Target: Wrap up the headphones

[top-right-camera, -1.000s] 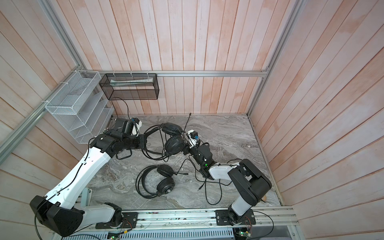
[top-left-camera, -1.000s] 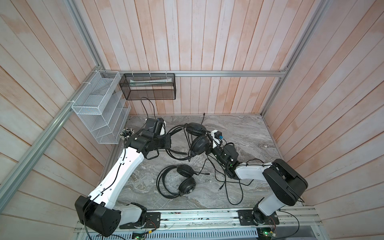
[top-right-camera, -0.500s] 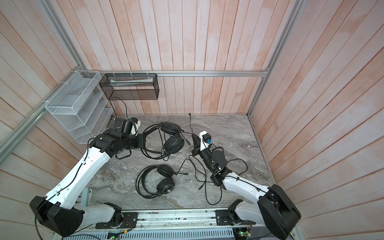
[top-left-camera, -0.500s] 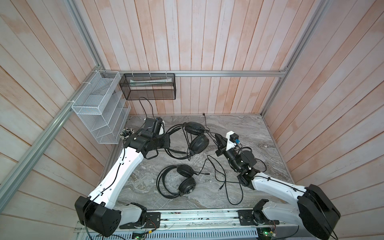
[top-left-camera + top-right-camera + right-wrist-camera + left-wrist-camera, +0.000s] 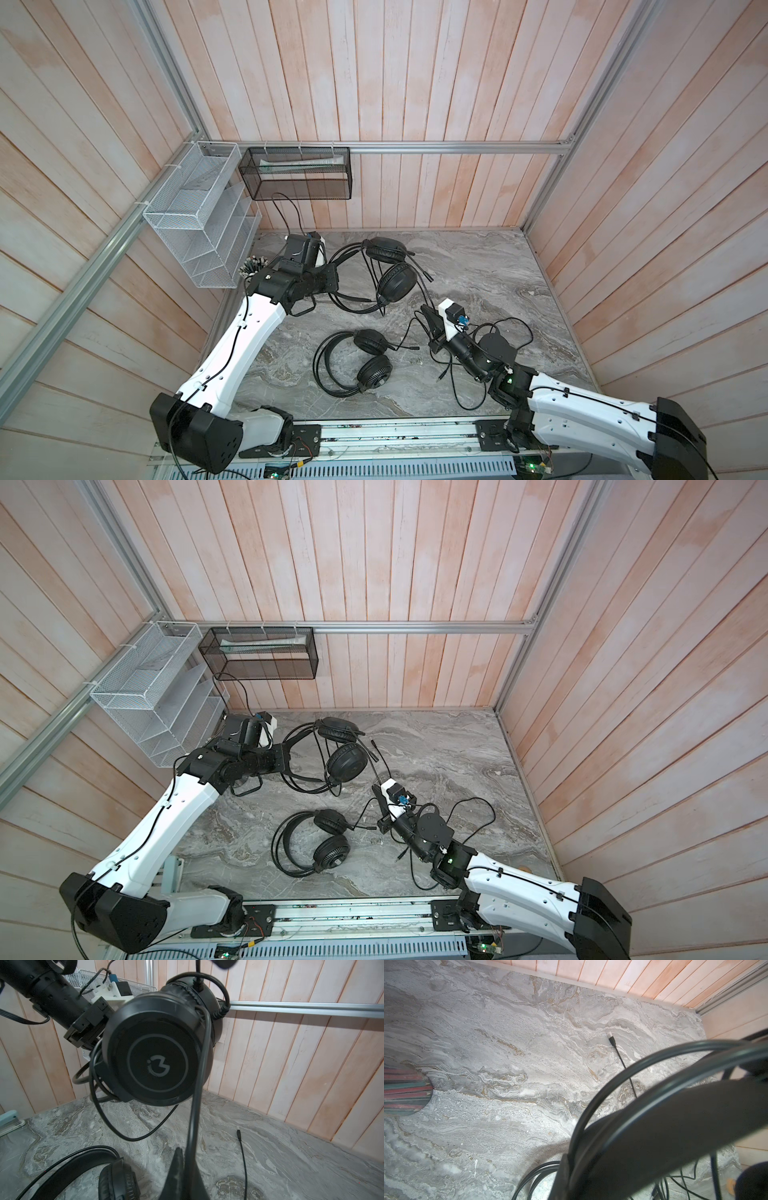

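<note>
I'm wrapping: left claw (image 5: 331, 277) holds the far black padded headset (image 5: 397, 282), right claw (image 5: 424, 311) pinches its thin black cable (image 5: 195, 1118). Next I should loop it round.

Your right gripper (image 5: 424, 310) pulls back from the lifted headset (image 5: 397, 283) and now pinches its cable (image 5: 191, 1120).

Soft even light in both top views, wall planks (image 5: 415, 83) splayed by wide-angle distortion, left wrist view bright, marble table (image 5: 508, 1064) sharp, near headband (image 5: 675, 1126) blurred with a faint shadow beneath, right wrist view dimmer, earcup (image 5: 158, 1053) fairly sharp, near cable (image 5: 194, 1105) soft
</note>
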